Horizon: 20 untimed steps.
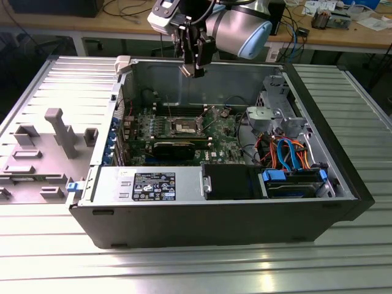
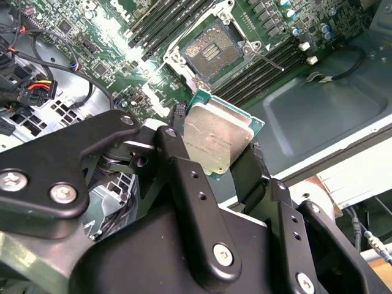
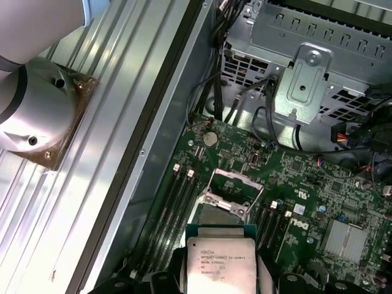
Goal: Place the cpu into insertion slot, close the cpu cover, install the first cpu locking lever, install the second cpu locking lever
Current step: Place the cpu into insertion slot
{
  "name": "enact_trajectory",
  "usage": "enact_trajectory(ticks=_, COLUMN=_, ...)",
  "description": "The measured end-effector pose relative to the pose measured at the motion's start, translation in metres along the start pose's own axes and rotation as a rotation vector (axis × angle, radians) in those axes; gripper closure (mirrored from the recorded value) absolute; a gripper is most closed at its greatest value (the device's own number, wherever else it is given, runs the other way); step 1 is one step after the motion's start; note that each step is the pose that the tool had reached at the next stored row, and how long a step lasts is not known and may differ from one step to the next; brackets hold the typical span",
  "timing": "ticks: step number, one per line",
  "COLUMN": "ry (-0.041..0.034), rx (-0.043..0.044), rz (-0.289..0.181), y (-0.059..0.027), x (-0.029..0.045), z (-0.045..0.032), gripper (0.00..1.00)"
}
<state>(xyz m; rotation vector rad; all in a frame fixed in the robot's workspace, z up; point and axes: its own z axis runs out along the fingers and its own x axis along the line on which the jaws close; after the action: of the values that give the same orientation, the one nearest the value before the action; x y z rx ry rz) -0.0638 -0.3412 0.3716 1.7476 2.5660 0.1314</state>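
Starting from the exterior view's left, there's a grey fixture tray point(image 1: 37, 153) sitting beside the open computer case point(image 1: 214, 226). Inside the case lies the green motherboard point(image 1: 214, 131), with the insertion slot point(image 1: 184, 127) near its middle. It's uncovered, and its dark centre is bare in the second wrist view. The silvery frame tipped up at the slot's edge in the first wrist view looks like the cpu cover point(image 3: 231, 185), so it's open.

The gripper point(image 1: 193, 68) hangs high above the slot. Its jaws are closed partway onto the cpu point(image 2: 217, 138), with the black fingers point(image 2: 184, 165) pinching two opposite edges. So the chip is in the air, well apart from the slot.

Over on the right are the metal drive cage point(image 1: 275, 116) and a bundle of orange and blue cables point(image 1: 288, 153).

The chip is probably light and rigid with a slick metal top. Edges seem like the only sane place to grab it, because the socket contacts look easy to wreck.
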Motion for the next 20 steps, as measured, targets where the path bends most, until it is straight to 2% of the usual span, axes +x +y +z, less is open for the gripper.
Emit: enact_trajectory(ticks=20, ry=-0.0063, rx=-0.0003, rz=0.077, y=-0.0024, x=0.0009, z=0.0004, gripper=0.45)
